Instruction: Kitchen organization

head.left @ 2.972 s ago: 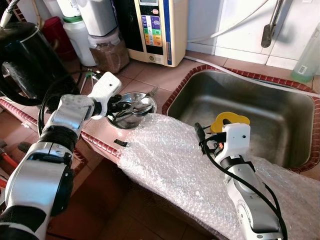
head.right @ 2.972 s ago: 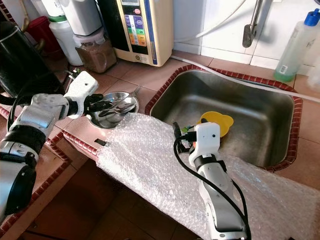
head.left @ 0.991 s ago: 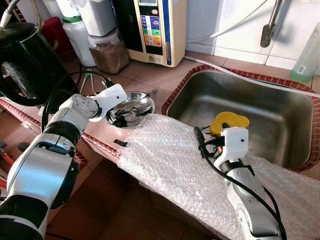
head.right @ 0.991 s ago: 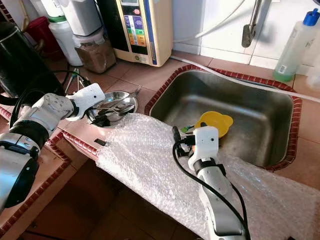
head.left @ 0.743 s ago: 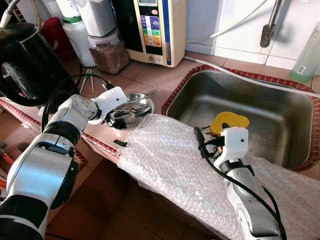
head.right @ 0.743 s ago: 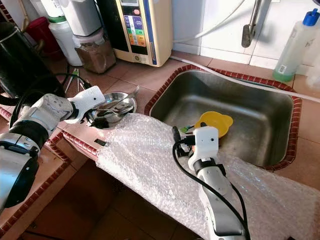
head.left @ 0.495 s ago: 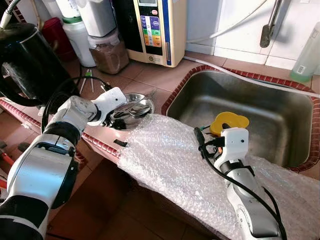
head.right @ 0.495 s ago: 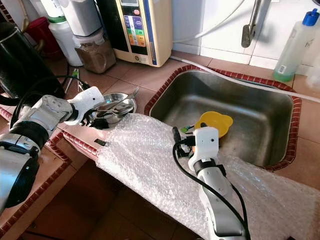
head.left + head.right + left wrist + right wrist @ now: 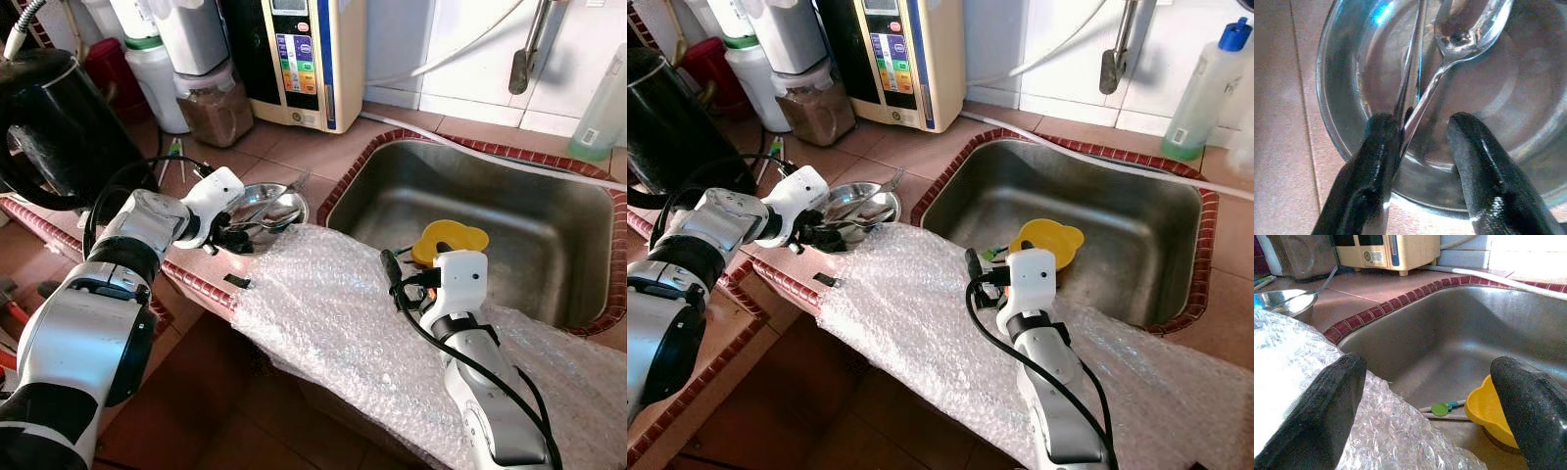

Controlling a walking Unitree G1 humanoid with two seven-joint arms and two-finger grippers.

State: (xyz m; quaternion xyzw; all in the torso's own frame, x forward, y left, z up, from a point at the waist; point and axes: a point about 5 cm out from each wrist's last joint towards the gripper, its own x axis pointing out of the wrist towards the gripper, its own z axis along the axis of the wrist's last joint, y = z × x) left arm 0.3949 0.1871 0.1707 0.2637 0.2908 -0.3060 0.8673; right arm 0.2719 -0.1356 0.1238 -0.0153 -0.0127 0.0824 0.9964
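Steel bowl (image 9: pixel 1352 88) — round, polished, shallow; it sits on the terracotta tile counter (image 9: pixel 323 147), its near rim under your left gripper (image 9: pixel 1422 147). Fingers narrowly parted, the spoon (image 9: pixel 1459 34) handle between them, touching one pad; a fork (image 9: pixel 284 191) lies alongside. Bubble wrap (image 9: pixel 343 313) — clear, crinkled, just beside the bowl. Your right gripper (image 9: pixel 1430 396) hangs spread wide over the wrap at the steel sink (image 9: pixel 1117 196); beyond its fingers, a yellow plastic dish (image 9: pixel 1048 240).
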